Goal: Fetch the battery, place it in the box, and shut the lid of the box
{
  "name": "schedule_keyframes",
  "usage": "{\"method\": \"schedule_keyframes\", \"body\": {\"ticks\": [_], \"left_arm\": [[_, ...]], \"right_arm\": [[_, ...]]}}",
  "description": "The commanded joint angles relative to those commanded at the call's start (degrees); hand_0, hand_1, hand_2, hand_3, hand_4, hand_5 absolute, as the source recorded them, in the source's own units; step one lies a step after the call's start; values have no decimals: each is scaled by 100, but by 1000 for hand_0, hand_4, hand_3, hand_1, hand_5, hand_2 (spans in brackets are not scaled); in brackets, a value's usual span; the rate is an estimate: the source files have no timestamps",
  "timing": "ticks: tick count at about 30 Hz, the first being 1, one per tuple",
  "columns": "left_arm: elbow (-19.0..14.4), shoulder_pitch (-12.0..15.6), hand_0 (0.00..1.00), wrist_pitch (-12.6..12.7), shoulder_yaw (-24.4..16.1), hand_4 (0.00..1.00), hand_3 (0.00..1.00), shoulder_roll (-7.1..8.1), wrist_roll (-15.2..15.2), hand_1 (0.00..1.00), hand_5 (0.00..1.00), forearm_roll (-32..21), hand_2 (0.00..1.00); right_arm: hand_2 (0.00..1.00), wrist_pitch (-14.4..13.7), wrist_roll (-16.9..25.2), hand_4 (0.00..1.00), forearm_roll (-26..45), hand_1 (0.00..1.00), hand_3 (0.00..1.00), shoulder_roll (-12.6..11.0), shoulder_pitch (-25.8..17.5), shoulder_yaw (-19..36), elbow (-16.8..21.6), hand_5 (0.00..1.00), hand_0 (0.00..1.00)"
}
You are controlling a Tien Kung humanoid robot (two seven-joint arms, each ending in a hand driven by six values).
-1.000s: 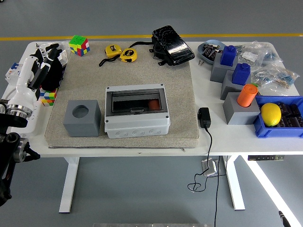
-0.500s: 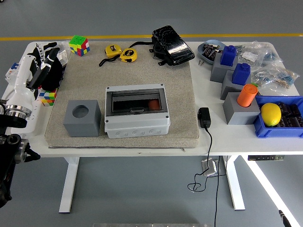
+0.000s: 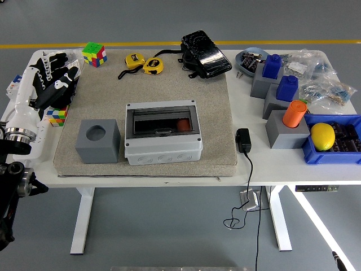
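While the left hand [image 3: 53, 79] hovers empty with fingers spread over the table's [image 3: 169, 172] far-left corner, the box [image 3: 163, 132] sits mid-mat [image 3: 214, 113], lid apparently down, something reddish, perhaps the battery [image 3: 183, 123], behind the dark window. Before pulling away, I'd check the lid is pressed fully shut. Grey floor surrounds the table, with a yellow line beyond.

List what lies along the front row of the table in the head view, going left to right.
Grey cube with a round hole → grey box with the dark lid → black power adapter → grey block holding an orange cylinder → lemon in the blue bin.
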Motion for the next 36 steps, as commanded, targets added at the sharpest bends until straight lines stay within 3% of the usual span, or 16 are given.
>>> {"method": "schedule_keyframes", "body": {"ticks": [9,10,15,16,21,22,36], "left_arm": [[13,36,810,52,32,917,776,21,-35,820,549,-41,767],[31,36,819,78,53,998,812,23,-85,838,781,-123,799],[76,44,819,187,100,998,812,-8,-397,838,781,-528,799],[83,44,907,183,108,998,913,-10,-429,950,998,-583,924],[110,46,907,163,169,998,913,-7,-553,950,998,-846,924],[113,46,991,167,171,998,930,-9,-571,997,998,-876,946],[86,35,998,270,173,998,938,-12,-685,998,998,-1013,956]], "right_arm": [[763,-6,-7,998,-1,789,796,-10,-11,-4,0,998,824],[763,-7,-11,998,-10,788,796,-8,-9,5,0,998,823],[763,-6,-13,998,-7,788,796,1,-10,5,0,998,823],[763,-6,-14,998,-9,788,797,2,-11,6,0,998,824],[763,-11,-15,998,0,788,797,-1,2,13,0,998,824],[763,-11,-14,998,4,788,797,-2,3,10,0,998,824],[763,-11,-12,998,8,788,797,7,15,18,0,998,824]]}}
